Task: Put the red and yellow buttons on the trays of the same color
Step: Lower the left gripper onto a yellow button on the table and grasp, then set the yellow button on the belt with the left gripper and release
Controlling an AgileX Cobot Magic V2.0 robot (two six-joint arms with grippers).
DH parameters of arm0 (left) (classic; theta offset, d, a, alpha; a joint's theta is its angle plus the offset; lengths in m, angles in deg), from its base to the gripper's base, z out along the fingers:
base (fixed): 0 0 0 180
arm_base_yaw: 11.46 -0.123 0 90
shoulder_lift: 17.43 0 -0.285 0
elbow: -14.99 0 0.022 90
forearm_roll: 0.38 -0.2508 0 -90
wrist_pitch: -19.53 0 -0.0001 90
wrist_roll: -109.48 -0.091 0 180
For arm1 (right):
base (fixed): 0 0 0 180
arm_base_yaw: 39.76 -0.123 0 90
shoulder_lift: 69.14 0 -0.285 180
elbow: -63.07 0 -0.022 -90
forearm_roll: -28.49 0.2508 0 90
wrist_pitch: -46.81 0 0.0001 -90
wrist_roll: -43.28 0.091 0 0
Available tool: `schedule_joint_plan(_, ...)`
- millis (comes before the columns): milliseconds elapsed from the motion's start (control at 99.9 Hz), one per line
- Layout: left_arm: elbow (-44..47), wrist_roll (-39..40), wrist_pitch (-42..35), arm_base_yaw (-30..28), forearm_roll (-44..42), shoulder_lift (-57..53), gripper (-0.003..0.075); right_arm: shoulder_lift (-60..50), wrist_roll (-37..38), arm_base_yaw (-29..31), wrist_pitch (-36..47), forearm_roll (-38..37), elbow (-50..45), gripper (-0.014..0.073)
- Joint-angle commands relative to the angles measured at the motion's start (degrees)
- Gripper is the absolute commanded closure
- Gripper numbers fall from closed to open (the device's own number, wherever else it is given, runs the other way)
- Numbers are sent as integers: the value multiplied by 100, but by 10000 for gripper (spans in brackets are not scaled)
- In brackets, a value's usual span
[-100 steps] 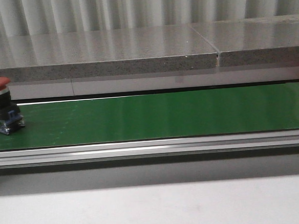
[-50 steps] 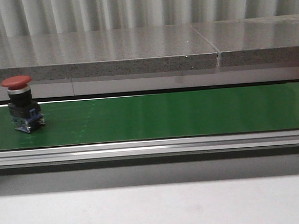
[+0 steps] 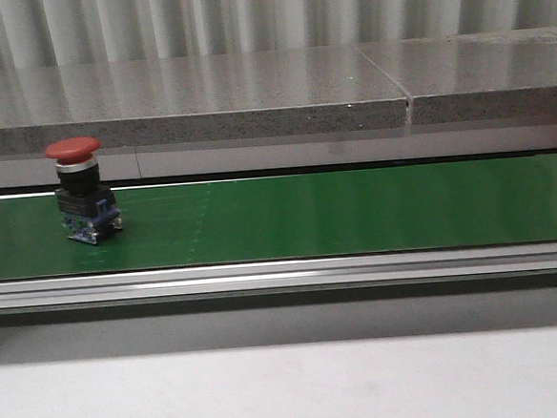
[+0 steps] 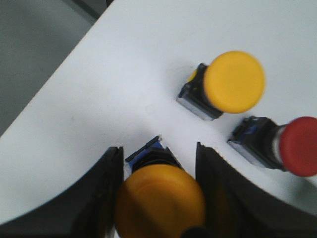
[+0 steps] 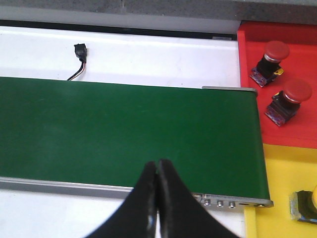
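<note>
One red button (image 3: 82, 187) stands upright on the green conveyor belt (image 3: 336, 213) near its left end in the front view, its mushroom cap above a black and blue body, with a grey stone ledge (image 3: 185, 103) running behind the belt. Over a white table (image 4: 114, 84), the left gripper (image 4: 159, 198) has a yellow button (image 4: 159, 207) sitting between its two dark fingers (image 4: 105, 188); whether the pads actually press on it cannot be told from the left wrist view. Just beyond it stand another yellow button (image 4: 229, 83) and, beside that, a second red button (image 4: 290, 146), both resting on the table. The right gripper (image 5: 157, 198) hangs over the near edge of the belt with its fingertips pressed together and nothing between them. Past the belt's end lies the red tray (image 5: 252, 94) holding two red buttons (image 5: 271, 57) (image 5: 289, 100), and next to it the yellow tray (image 5: 285, 168) with one button partly in view at the picture's edge (image 5: 304, 204).
</note>
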Motion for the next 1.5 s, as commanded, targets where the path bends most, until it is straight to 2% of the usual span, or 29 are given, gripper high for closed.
schedule_joint_plan(0, -165, 32, -82, 181, 140, -664, 708, -30, -54, 3, 327, 41, 138, 661)
schedule_joint_plan(290, -152, -216, 622, 984, -2, -1568, 710, -30, -54, 3, 327, 41, 138, 661)
schedule_joint_plan(440, -139, -302, 972, 1471, -33, -1607, 711, -30, -54, 3, 327, 41, 138, 661)
schedule_joint_plan(621, 73, -302, 1016, 1872, -170, -1607, 711, -30, -54, 3, 327, 41, 138, 661)
schedule_joint_plan(951, 464, -401, 993, 2017, -225, -1597, 710, -30, -54, 3, 327, 41, 138, 661)
schedule_joint_plan(1311, 506, -401, 993, 2169, -225, -1376, 705, -30, -54, 3, 327, 41, 138, 661)
schedule_joint_plan(1411, 506, -414, 1017, 2206, -225, -1338, 650, -30, -54, 3, 327, 41, 138, 661)
schedule_joint_plan(1491, 506, -414, 1075, 2206, -225, -1338, 532, -30, -54, 3, 327, 41, 138, 661)
